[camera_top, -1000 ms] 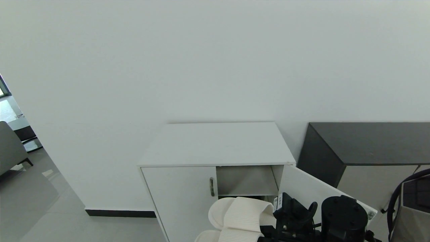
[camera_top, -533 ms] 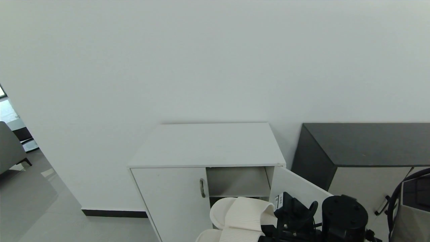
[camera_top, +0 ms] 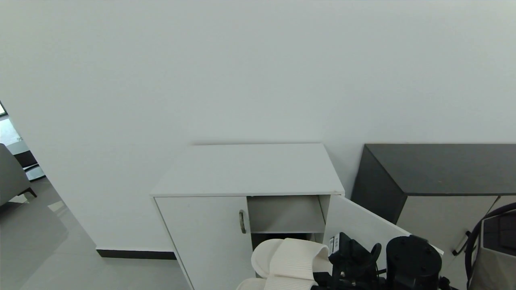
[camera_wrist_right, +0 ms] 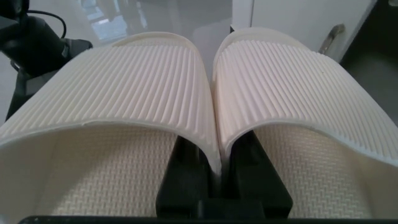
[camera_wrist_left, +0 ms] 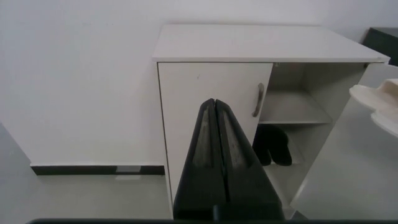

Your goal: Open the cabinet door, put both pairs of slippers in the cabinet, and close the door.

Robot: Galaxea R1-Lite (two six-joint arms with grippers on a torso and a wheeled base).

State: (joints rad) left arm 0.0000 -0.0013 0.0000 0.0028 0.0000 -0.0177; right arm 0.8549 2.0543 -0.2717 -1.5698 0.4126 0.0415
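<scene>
The white cabinet (camera_top: 250, 169) stands against the wall, its left door (camera_top: 201, 229) closed and its right door (camera_top: 363, 229) swung open. A black pair of slippers (camera_wrist_left: 273, 146) lies on its lower shelf. My right gripper (camera_wrist_right: 214, 171) is shut on the inner walls of a cream ribbed pair of slippers (camera_top: 290, 257), held side by side just in front of the open compartment. The same cream pair (camera_wrist_right: 199, 93) is seen from behind in the right wrist view. My left gripper (camera_wrist_left: 215, 143) is shut with nothing in it, out in front of the closed left door.
A dark low cabinet (camera_top: 443, 169) stands right of the white one, close behind the open door. A grey chair (camera_top: 12, 177) sits far left on the grey floor (camera_top: 60, 270). The left door has a metal handle (camera_top: 242, 221).
The head camera has shifted, so the cabinet now sits further left in the picture. The cream slippers stay held in my right gripper in the same place.
</scene>
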